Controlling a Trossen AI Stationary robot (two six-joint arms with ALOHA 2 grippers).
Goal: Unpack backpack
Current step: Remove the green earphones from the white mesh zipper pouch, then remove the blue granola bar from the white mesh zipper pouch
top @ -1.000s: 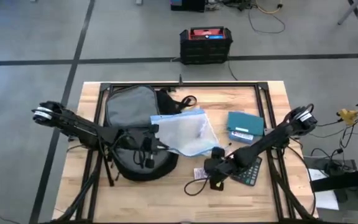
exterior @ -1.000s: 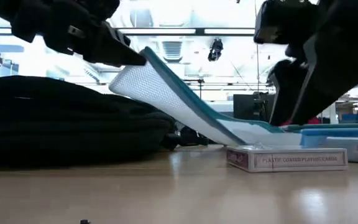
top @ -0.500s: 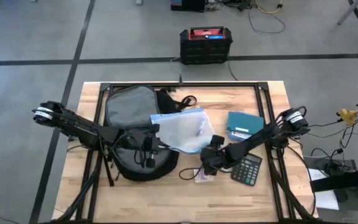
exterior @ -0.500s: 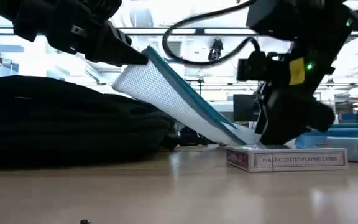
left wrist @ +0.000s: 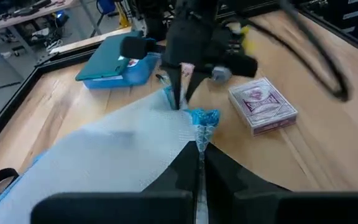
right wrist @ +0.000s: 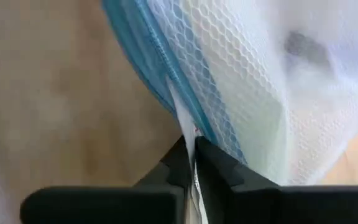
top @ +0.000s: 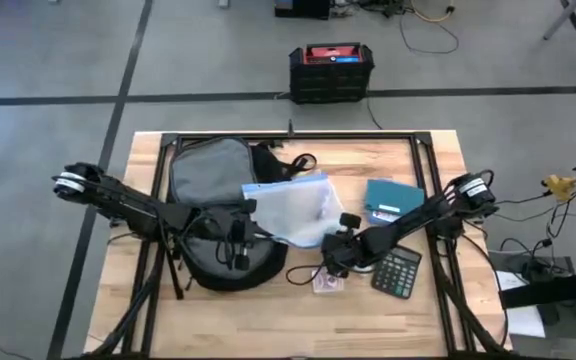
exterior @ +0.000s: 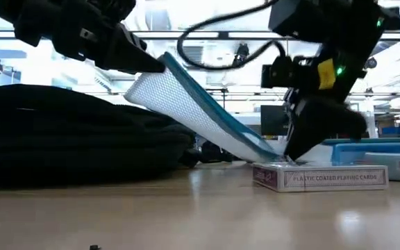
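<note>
The black backpack (top: 213,205) lies on the table's left half, its grey lining (top: 208,168) facing up. A white mesh pouch with a blue zip edge (top: 298,210) leans from the backpack down to the table. My left gripper (top: 256,231) is shut on the pouch's raised end, above the backpack (exterior: 61,139). My right gripper (top: 335,247) is shut on the pouch's low end (exterior: 273,149), just beyond a card deck (exterior: 318,177). My left gripper pinches the pouch's edge (left wrist: 199,132) between its two fingers, beside the blue zip. It holds that end up (exterior: 160,66) above the backpack, and the pouch slants down from it toward the table's right. My right gripper pinches the pouch's blue zip edge (right wrist: 180,118) between its two fingers, at the pouch's low corner (left wrist: 166,96). The fingers (exterior: 304,132) come from above, pointing down. That end of the pouch lies at the table top.
A card deck (top: 325,282) and a calculator (top: 398,272) lie near the front right. A teal box (top: 393,200) lies at the right. A black box with a red top (top: 331,68) stands on the floor beyond the table.
My right gripper has gone from beside the card deck toward the table's left and far edge, to the pouch's low corner, and has shut on it. The pouch's low end has been drawn in, and my left gripper has kept still.
</note>
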